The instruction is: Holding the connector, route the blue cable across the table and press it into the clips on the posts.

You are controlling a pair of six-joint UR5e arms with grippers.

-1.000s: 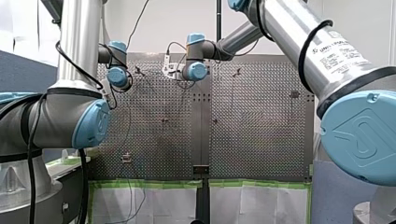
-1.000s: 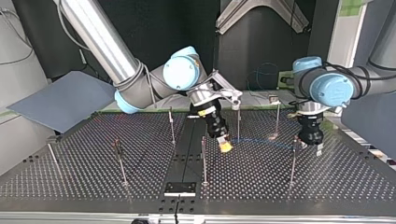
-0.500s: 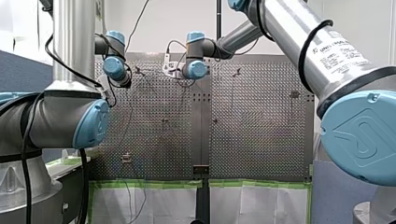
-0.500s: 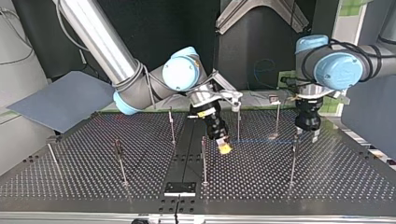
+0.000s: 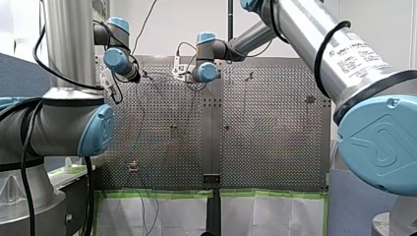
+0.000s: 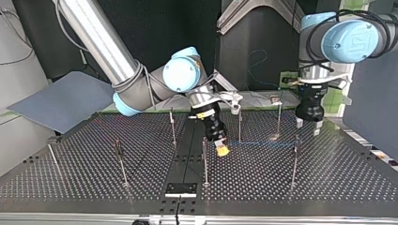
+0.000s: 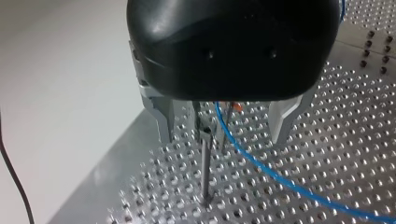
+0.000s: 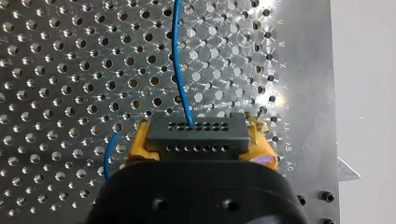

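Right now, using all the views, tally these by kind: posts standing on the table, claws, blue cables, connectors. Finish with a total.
posts: 7
claws: 2, the right claw and the left claw
blue cable: 1
connector: 1
Total: 11

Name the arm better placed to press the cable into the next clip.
My left, probably. My left gripper hangs open over a post with the blue cable passing beside it; my right gripper is shut on the connector.
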